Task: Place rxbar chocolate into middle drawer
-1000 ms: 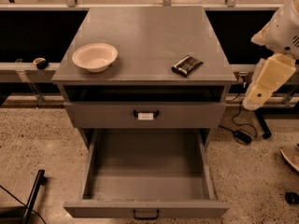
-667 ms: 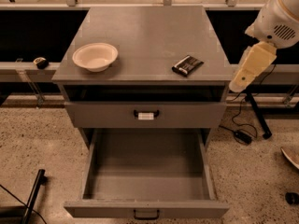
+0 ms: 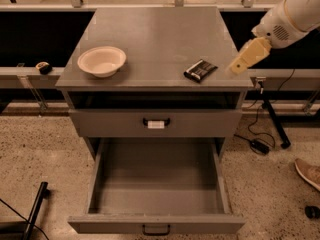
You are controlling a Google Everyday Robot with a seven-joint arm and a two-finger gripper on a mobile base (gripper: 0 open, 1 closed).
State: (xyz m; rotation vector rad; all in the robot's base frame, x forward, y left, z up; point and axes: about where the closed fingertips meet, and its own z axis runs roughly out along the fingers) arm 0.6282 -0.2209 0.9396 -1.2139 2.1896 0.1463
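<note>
the gripper [image 3: 242, 62], a tan piece at the end of the white arm [image 3: 294, 13], hangs over the right edge of the cabinet top [image 3: 155, 31], tilted down and to the left. whether it is open or closed cannot be told from this angle, and it holds nothing. its tip is near the chocolate bar [image 3: 200, 70] but apart from it. the bar lies flat on the right part of the top, black wrapper up, turned at a slant. a pale bowl [image 3: 101, 60] sits upright near the left edge, well apart from the bar. below the top, the drawer with the white tag [image 3: 156, 123] on its handle is closed. under it the middle drawer [image 3: 156, 184] is pulled far out, with its dark handle [image 3: 156, 229] at the front. a shoe [image 3: 307, 172] shows on the speckled floor at the right.
</note>
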